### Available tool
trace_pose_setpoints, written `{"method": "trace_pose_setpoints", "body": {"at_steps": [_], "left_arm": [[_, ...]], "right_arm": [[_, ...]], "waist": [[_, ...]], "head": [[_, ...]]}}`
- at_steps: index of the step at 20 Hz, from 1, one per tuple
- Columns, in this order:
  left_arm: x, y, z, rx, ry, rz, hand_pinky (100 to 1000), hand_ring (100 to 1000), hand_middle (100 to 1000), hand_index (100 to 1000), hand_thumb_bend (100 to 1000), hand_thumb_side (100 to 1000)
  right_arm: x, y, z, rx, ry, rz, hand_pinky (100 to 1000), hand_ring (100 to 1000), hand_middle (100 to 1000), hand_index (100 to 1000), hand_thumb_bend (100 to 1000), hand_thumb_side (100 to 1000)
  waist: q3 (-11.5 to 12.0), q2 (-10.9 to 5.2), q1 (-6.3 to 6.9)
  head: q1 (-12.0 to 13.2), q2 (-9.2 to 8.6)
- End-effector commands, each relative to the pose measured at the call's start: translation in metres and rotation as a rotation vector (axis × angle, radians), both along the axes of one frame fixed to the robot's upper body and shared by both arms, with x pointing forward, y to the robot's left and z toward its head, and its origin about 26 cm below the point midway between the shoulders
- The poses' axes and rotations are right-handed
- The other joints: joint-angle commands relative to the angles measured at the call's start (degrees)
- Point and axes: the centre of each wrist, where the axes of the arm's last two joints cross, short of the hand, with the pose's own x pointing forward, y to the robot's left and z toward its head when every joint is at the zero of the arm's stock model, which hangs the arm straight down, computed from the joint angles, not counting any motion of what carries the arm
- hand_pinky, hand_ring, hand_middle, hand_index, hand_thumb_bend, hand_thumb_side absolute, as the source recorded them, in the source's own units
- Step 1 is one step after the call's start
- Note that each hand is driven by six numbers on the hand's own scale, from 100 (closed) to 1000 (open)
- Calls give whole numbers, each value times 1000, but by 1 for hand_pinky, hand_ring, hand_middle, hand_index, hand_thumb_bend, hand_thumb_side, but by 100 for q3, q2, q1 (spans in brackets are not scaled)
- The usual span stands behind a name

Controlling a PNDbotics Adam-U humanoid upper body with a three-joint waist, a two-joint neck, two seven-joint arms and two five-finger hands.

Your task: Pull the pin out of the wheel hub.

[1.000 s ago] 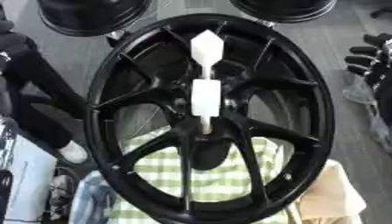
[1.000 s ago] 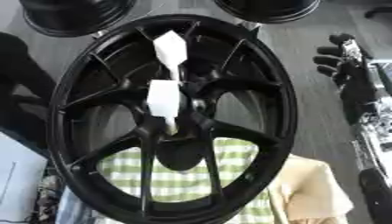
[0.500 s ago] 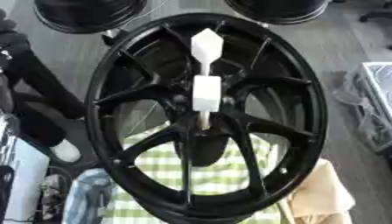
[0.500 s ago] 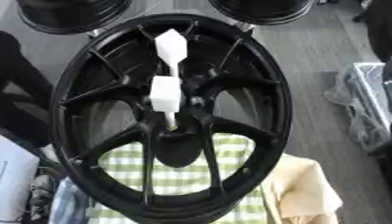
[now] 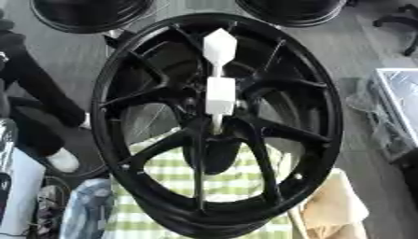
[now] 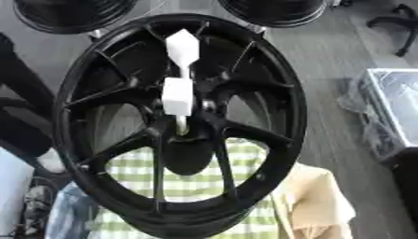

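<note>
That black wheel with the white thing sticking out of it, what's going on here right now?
Nothing is being handled at this moment. A black spoked wheel stands tilted over a green-and-white checked cloth, and the white pin is seated in its hub, not yet pulled out. Neither robot hand shows in either view. More black wheels sit at the far edge, and a beige cloth lies to the lower right.

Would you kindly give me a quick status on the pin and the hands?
Both hands out of view. White pin seated upright in the black wheel hub, not yet pulled. Nothing blocking the pin.
</note>
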Motion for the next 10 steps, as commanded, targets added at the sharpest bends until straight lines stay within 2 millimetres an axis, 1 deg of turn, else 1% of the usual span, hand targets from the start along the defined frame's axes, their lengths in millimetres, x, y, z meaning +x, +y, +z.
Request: {"method": "trace_pose_setpoints", "body": {"at_steps": [1,3,6,10], "left_arm": [[-2,8,8,34,-19,23,706,628,618,707,144,782],[-2,9,7,36,-16,26,706,628,618,707,143,782],[-2,10,6,39,-12,28,706,629,617,707,142,783],[-2,9,7,39,-16,25,707,629,617,706,143,781]], "right_arm": [[-11,16,14,-156,-74,27,856,812,771,899,100,534],[-15,27,20,-229,-114,44,847,806,766,887,100,515],[-20,43,25,-380,-168,65,835,798,760,867,100,535],[-23,59,22,-563,-210,84,819,785,744,853,100,571]], "waist": [[-21,-168,-8],[-35,-174,-21],[-49,-187,-40],[-42,-194,-48]], "head": [[42,50],[64,67],[90,80],[55,96]]}}
